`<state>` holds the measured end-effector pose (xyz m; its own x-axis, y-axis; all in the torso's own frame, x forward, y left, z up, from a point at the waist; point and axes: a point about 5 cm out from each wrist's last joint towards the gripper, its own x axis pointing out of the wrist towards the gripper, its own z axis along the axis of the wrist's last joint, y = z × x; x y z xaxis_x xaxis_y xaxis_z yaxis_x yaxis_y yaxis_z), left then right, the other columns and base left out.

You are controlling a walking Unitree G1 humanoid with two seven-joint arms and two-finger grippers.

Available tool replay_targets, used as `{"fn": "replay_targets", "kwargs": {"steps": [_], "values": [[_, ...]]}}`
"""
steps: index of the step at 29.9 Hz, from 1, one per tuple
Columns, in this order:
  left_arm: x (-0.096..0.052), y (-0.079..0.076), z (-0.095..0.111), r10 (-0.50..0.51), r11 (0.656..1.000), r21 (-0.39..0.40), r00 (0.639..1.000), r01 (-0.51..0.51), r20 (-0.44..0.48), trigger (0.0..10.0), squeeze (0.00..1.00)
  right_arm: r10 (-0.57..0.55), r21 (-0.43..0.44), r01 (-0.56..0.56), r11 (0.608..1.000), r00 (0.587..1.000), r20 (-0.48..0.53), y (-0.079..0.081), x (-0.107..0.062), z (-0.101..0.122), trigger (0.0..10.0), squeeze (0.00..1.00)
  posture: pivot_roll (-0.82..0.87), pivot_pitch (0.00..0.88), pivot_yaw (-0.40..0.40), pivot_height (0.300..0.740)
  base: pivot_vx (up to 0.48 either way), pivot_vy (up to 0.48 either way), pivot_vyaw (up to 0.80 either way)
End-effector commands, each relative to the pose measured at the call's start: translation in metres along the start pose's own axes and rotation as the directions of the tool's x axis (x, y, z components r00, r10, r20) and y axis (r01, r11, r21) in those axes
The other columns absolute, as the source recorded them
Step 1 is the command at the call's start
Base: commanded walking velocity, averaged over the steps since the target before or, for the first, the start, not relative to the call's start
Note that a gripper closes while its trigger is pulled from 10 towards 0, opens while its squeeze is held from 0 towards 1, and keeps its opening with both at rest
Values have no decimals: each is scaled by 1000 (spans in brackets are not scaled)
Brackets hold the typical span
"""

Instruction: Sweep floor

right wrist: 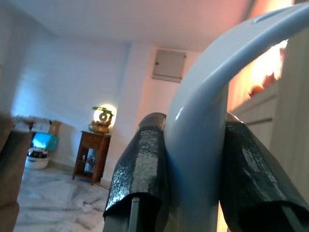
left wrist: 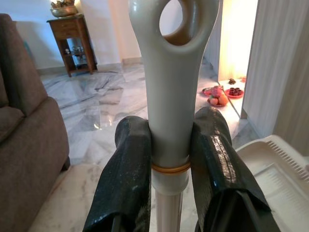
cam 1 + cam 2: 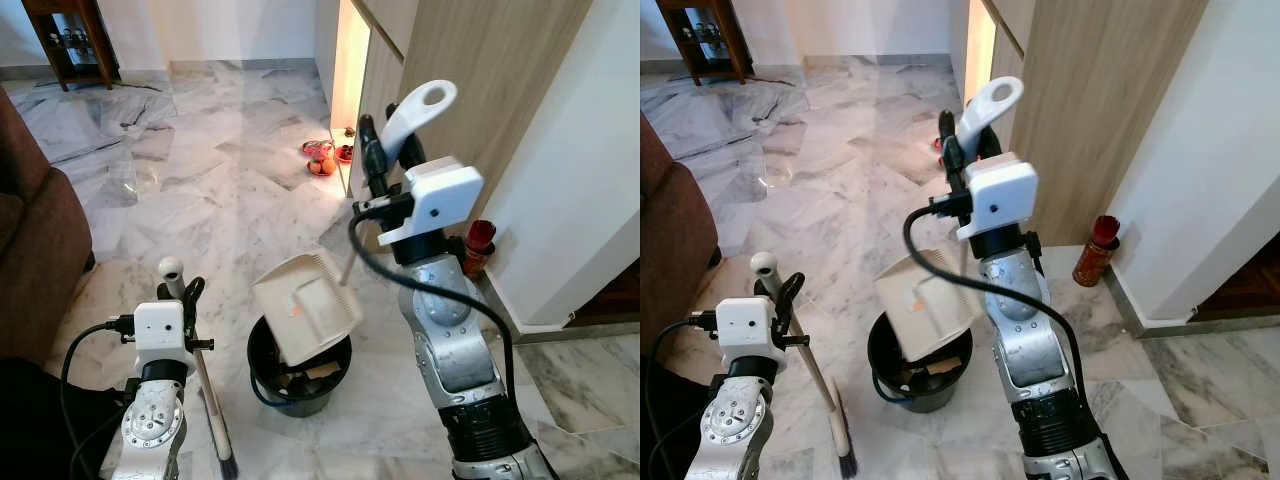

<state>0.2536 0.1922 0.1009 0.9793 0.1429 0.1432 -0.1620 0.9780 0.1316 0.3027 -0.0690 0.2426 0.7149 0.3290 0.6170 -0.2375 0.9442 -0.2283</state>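
While tilted over black bucket [image 3: 270, 375], orange-marked dustpan [image 3: 305, 305] (right tool [image 3: 385, 150] gripping handle).

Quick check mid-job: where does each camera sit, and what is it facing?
Left eye, right eye: on the head, looking down at both silver arms, the cream plastic dustpan tipped over the black round bin.
Left wrist: along the left gripper clamping the cream broom handle.
Right wrist: along the right gripper clamping the dustpan's handle.
Shared: dustpan.
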Motion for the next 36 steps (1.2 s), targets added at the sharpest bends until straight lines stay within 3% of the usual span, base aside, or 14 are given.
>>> {"fn": "replay_targets", "kwargs": {"steps": [1,11,31,36], "values": [[2,-2,11,-5,1000,-6,998,5,56,10000,0,25,-31,-21,999,992,126,3,3,23,10000,0,144,86,-28,740,0,0,0],[3,-2,12,-5,1000,-7,998,6,62,10000,0,127,-15,-126,992,979,162,18,0,28,10000,0,151,70,-30,740,0,0,0],[5,-3,13,-7,1000,-11,997,8,73,10000,0,253,-116,-234,965,949,190,33,-5,32,10000,0,150,52,-34,740,0,0,0],[6,-2,13,-3,1000,-9,997,4,73,10000,0,255,-34,-252,967,954,161,36,-6,28,10000,0,152,57,-36,740,0,0,0]]}}
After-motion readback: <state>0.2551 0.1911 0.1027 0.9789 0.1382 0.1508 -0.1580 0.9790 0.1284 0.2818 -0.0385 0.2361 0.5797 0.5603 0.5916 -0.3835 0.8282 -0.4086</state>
